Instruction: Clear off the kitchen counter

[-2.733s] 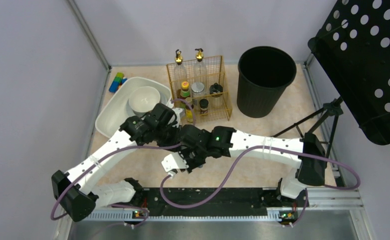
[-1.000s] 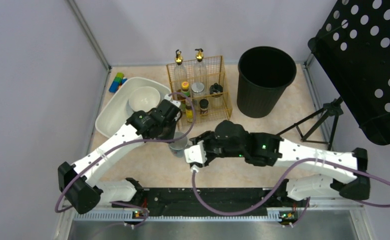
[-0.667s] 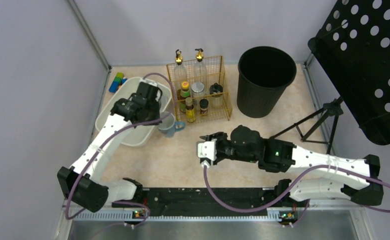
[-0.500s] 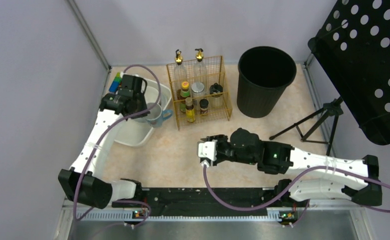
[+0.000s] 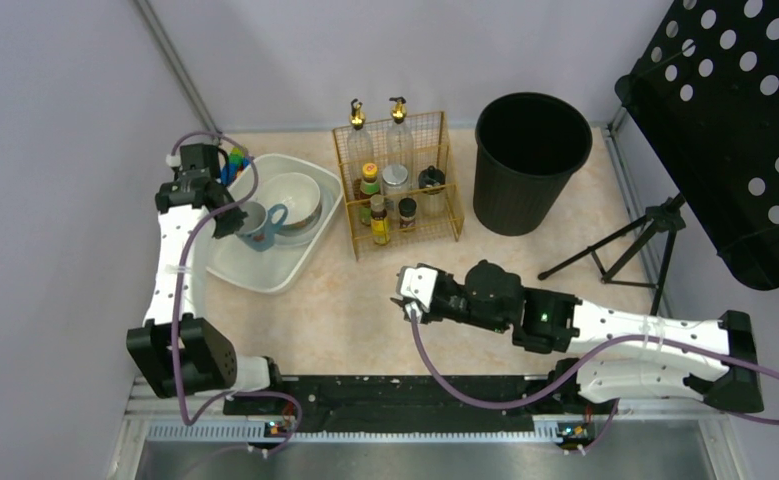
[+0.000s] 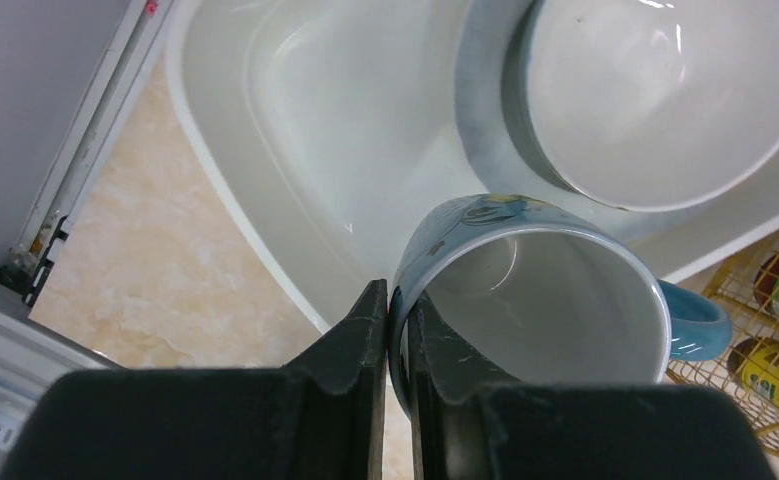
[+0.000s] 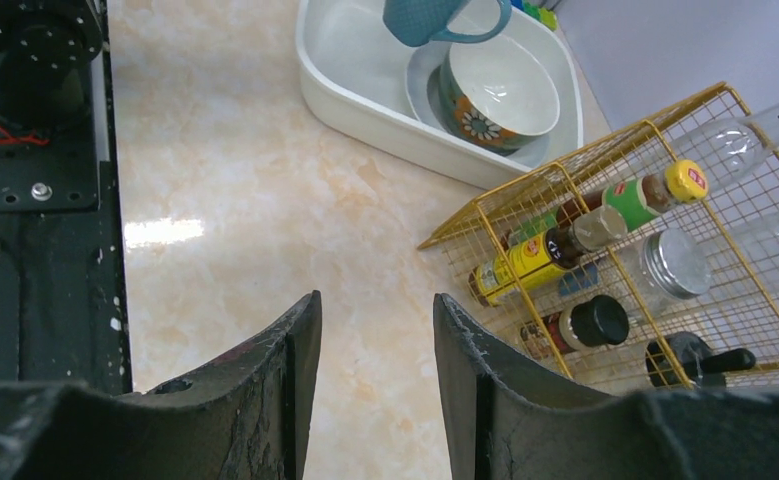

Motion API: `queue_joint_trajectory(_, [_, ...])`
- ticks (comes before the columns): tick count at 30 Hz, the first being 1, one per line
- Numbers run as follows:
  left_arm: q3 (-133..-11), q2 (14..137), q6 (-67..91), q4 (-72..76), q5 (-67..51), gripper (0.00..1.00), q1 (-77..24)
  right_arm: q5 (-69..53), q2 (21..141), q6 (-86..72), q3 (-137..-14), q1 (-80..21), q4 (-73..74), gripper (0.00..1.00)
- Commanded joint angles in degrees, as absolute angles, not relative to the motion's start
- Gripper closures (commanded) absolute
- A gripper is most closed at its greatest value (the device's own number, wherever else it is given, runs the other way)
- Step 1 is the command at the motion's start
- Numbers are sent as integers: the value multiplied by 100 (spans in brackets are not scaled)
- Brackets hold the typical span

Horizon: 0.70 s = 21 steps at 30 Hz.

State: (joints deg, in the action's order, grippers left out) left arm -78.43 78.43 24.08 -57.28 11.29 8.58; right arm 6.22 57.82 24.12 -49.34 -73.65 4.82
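**Mug hangs over the tub**

The kitchen counter (image 5: 345, 300) holds the white tub (image 5: 255, 272) at its left rear. Only the left wrist view shows the left gripper (image 6: 393, 305) pinching the rim of the blue mug (image 6: 525, 300). Half a second ago the mug hung nearer the wire rack (image 5: 397, 180); now it is beside the bowl (image 6: 655, 100). The left arm reaches far left; the right gripper (image 7: 373, 310) sits low, parted, empty.

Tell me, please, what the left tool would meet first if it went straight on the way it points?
Probably the white tub: the left tool, shut on the blue mug, points down into it; depth is unclear.
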Motion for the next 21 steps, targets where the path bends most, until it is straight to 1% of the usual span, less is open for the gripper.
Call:
queue_joint_trajectory(1, [-7850, 7633, 2434, -5447, 1022, 100, 1137, 467, 5681, 1955, -4694, -7394, -191, 56])
queue_joint_trajectory(5, [-7554, 7549, 2400, -5382, 1220, 100, 1269, 371, 5730, 1804, -4524, -7387, -496, 56])
queue_joint_trajectory(10, [-7305, 7725, 2482, -5260, 1373, 100, 1435, 258, 5593, 1698, -4377, -7393, -679, 56])
queue_joint_trajectory(21, [-6900, 8228, 2347, -4683, 1093, 100, 1743, 161, 5294, 1600, -3978, -7395, -1019, 56])
